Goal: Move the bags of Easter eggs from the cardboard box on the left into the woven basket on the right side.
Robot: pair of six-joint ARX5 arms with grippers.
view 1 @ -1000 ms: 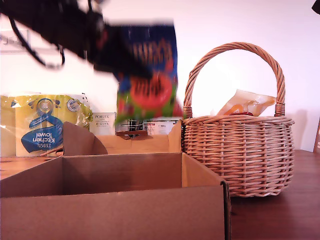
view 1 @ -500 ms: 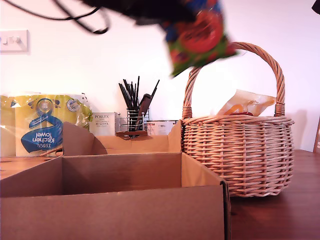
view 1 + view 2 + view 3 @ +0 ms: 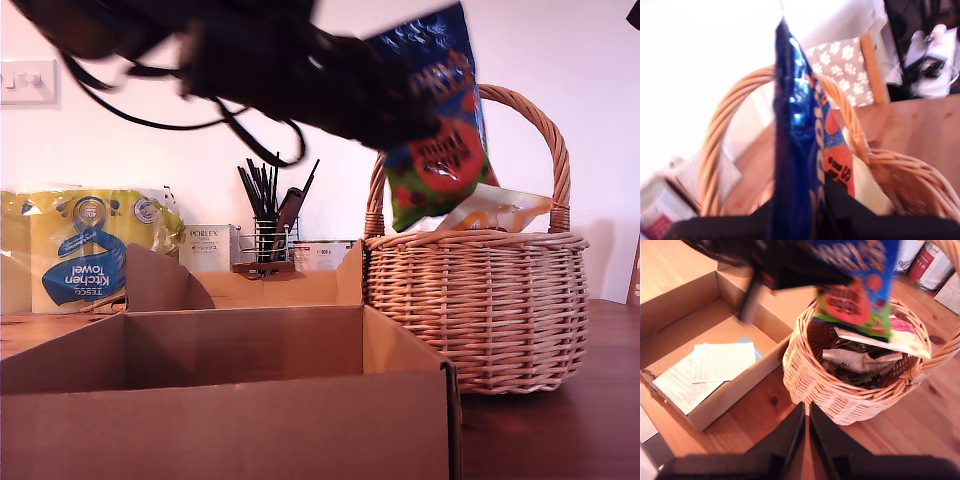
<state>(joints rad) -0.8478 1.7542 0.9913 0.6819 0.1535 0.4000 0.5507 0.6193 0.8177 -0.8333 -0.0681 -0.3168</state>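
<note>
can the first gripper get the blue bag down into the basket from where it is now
Probably yes. My first gripper holds the blue bag over the woven basket, beside the handle arch, and the mouth below looks open.

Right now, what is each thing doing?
My first pincer: shut on the blue egg bag.
Blue egg bag: held up, hanging over the woven basket.
My second pincer: shut, holding nothing.
Woven basket: upright, bags inside.
Cardboard box: open, only papers inside.
</note>
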